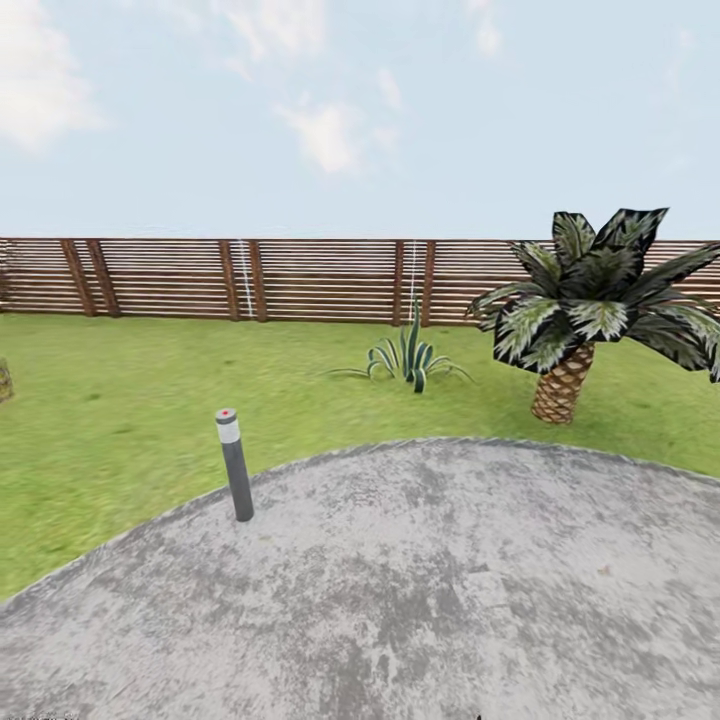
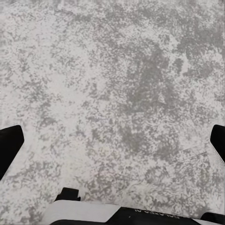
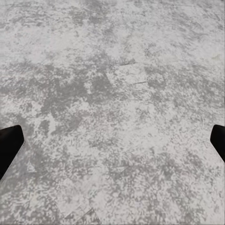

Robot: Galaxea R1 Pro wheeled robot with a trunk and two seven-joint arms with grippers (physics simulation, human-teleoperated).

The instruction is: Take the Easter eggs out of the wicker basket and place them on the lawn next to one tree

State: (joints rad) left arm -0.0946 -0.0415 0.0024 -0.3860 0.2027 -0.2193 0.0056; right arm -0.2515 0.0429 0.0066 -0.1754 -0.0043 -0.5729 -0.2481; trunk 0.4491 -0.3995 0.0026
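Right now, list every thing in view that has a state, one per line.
left tool: open, empty, fingers wide apart over the grey paving.
right tool: open, empty, over the grey paving.
bollard light: upright at the paving's edge.
small palm: upright on the lawn.
spiky plant: standing on the grass before the fence.
wooden fence: standing, unbroken along the lawn's far side.

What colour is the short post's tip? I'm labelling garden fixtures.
The post is dark grey with a pale band and a red dot on top, best in the head view.
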